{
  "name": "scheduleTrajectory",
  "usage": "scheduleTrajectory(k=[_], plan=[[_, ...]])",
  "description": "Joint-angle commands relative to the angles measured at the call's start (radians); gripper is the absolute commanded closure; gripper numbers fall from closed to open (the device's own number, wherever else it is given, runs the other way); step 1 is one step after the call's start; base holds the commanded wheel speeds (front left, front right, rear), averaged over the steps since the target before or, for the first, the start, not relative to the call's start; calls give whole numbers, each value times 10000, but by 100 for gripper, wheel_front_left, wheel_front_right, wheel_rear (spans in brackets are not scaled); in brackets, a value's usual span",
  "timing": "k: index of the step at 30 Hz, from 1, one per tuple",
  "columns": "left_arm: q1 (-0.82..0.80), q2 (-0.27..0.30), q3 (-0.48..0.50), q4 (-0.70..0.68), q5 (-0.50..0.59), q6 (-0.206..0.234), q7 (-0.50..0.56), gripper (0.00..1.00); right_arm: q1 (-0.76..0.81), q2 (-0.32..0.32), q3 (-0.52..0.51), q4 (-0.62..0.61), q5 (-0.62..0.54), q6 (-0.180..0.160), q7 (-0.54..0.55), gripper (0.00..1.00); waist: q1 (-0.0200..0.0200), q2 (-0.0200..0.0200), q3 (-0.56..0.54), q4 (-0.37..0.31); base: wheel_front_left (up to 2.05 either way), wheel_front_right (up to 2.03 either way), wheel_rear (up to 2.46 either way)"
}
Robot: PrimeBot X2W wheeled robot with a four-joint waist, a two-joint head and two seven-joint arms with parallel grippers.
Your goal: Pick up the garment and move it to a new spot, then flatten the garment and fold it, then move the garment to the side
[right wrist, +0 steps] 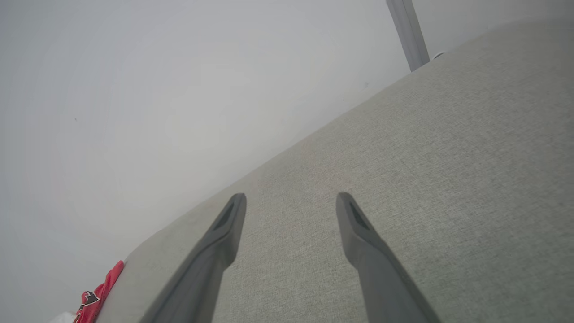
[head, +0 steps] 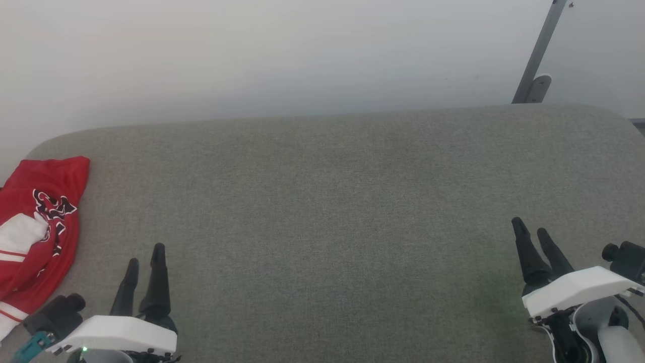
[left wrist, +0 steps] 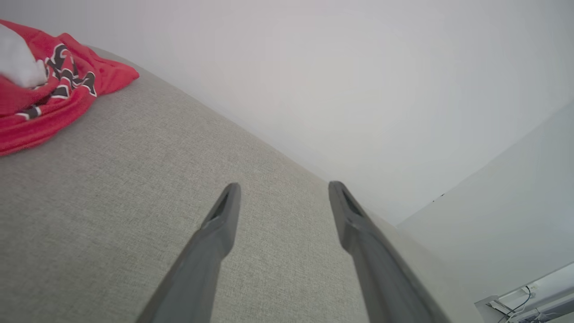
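The garment [head: 38, 227], a red shirt with a white sleeve and black-and-white lettering, lies crumpled at the far left end of the grey cushioned surface [head: 332, 201]. It also appears as the garment [left wrist: 45, 98] at the upper left of the left wrist view, and a corner of the garment [right wrist: 96, 296] peeks in at the lower left of the right wrist view. My left gripper [head: 146, 254] hovers open just right of the shirt, not touching it. My right gripper [head: 531, 228] stands open far to the right, nothing between its fingers.
A pale wall [head: 302, 50] runs behind the cushioned surface. A grey metal post [head: 539, 55] leans at the back right. The surface's rounded left edge lies close to the shirt.
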Motion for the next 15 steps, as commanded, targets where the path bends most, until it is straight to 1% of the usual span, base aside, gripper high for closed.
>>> scheduleTrajectory(k=[1, 8, 15], plan=[[46, 42, 110, -153, 394, -123, -111, 0, -117, -41, -43, -149, -332, 2, -45, 0, 0, 0, 7, -1, 0, 0, 0], [65, -54, 306, -86, 1245, -403, -309, 0, -26, -50, -161, -264, -1033, 2, -138, 0, 0, 0, 29, -11, 0, 0, 0], [102, -95, 384, -159, 2103, -583, -491, 0, 8, -80, -209, -360, -1702, 2, -219, 0, 0, 0, 40, -22, 0, 0, 0]])
